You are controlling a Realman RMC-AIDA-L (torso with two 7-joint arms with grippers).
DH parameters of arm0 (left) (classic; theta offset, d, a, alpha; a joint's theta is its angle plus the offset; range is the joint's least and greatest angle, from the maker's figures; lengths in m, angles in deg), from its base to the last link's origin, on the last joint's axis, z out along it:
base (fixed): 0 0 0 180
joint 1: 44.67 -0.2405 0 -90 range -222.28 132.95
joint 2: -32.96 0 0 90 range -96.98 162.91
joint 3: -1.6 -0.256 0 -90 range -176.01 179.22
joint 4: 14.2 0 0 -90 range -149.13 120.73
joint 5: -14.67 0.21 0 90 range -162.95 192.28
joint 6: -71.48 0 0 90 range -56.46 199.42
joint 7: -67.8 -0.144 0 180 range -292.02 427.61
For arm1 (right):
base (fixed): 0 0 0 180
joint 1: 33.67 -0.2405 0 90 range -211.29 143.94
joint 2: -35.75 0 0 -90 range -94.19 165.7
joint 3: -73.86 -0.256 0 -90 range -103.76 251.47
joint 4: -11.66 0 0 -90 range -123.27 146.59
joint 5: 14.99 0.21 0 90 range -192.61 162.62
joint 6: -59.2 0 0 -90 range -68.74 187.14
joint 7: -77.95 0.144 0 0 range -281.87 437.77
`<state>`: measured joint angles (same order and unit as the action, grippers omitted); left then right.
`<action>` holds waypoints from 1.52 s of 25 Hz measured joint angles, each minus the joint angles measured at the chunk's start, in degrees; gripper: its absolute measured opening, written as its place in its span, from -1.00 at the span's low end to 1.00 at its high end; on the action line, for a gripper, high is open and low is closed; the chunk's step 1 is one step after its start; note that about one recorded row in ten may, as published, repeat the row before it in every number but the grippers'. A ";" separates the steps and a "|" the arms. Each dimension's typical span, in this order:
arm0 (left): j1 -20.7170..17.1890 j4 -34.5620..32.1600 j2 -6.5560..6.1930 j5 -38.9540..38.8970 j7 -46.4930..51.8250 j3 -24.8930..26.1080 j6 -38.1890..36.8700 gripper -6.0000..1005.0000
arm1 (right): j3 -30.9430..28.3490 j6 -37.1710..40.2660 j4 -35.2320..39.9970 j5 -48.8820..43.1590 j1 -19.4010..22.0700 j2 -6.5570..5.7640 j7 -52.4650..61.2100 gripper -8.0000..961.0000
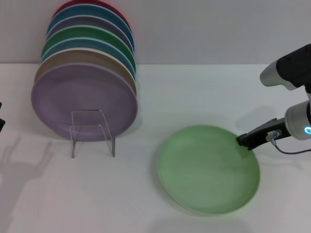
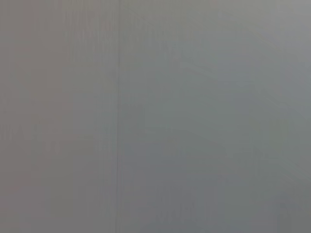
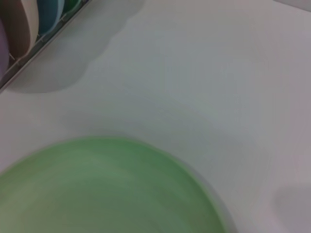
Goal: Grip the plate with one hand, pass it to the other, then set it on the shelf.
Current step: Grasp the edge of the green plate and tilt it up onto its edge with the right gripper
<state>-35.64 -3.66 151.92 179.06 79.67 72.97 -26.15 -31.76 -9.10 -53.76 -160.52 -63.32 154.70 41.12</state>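
The plate, pale mint green, lies on the white table right of centre; in the right wrist view the plate fills the near part of the picture. My right gripper, slim and black below a blue glowing ring, reaches in from the right and meets the plate's right rim. The shelf, a metal wire rack, holds a row of coloured plates and stands left of the plate. Only a black sliver of my left gripper shows at the left border, far from the plate. The left wrist view holds only a plain grey surface.
A row of upright coloured plates leans at the back left, with a lilac plate at the front of the shelf. The same row shows in a corner of the right wrist view. Bare white table lies between the row and the plate.
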 joint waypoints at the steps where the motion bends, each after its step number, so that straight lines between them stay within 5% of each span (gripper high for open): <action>1: 0.07 0.15 0.01 -0.15 0.00 0.00 0.06 0.61 | -0.12 0.01 -0.01 0.01 0.07 -0.01 -0.08 -0.89; 18: -0.29 0.54 -0.17 -0.17 -0.37 -3.27 -2.66 0.61 | -3.54 -2.13 -11.53 11.26 5.93 -0.07 -7.05 -0.98; 25: -0.29 0.53 -0.18 0.41 -0.93 -6.27 -9.61 0.61 | -4.80 -1.50 -18.13 23.26 13.51 0.11 -19.27 -0.98; 29: 0.34 1.61 -0.28 0.23 0.31 -7.30 -12.66 0.61 | -5.89 0.72 -17.74 40.07 20.73 0.35 -38.25 -0.98; 35: -0.33 10.62 -1.31 0.50 3.81 -6.82 -1.82 0.61 | -8.09 1.94 -14.05 47.53 22.39 0.40 -45.59 -0.98; 38: -3.24 21.95 -2.87 0.98 2.25 -6.94 10.92 0.61 | -9.24 1.75 -13.28 48.02 22.06 0.38 -46.45 -0.98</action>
<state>-38.88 18.30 149.06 180.04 81.92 66.04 -15.23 -41.00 -7.35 -67.04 -112.50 -41.25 155.08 -5.33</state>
